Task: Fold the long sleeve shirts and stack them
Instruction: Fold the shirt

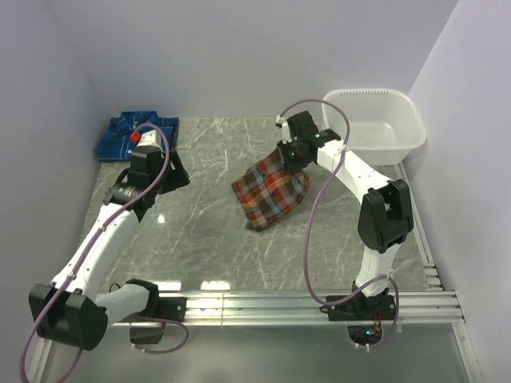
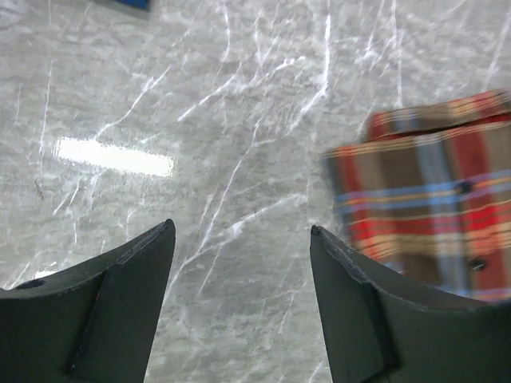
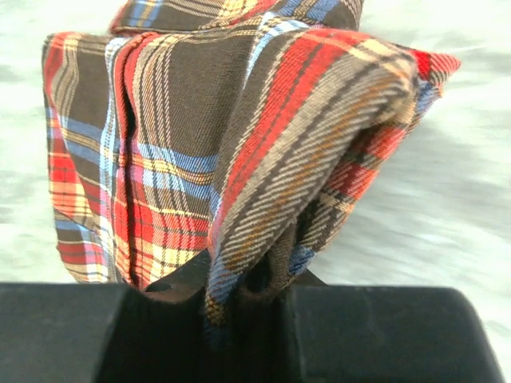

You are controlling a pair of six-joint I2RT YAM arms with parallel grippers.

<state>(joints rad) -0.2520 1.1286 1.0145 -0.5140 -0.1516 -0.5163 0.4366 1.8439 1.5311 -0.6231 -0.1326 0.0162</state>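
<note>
The red-orange plaid shirt [image 1: 270, 190] hangs bunched from my right gripper [image 1: 292, 153], lifted off the marble table near the middle right; its lower end trails toward the tabletop. In the right wrist view the shirt [image 3: 239, 144] is pinched between the jaws of the right gripper [image 3: 255, 295], which is shut on a fold of it. The blue plaid shirt [image 1: 136, 136] lies folded at the back left corner. My left gripper [image 1: 177, 177] is open and empty above bare table, just right of the blue shirt; in its wrist view the left gripper [image 2: 242, 239] faces marble, with the red shirt [image 2: 431, 207] at the right.
A white plastic tub [image 1: 377, 124] stands at the back right corner. Purple walls close in the left, back and right sides. An aluminium rail [image 1: 303, 307] runs along the near edge by the arm bases.
</note>
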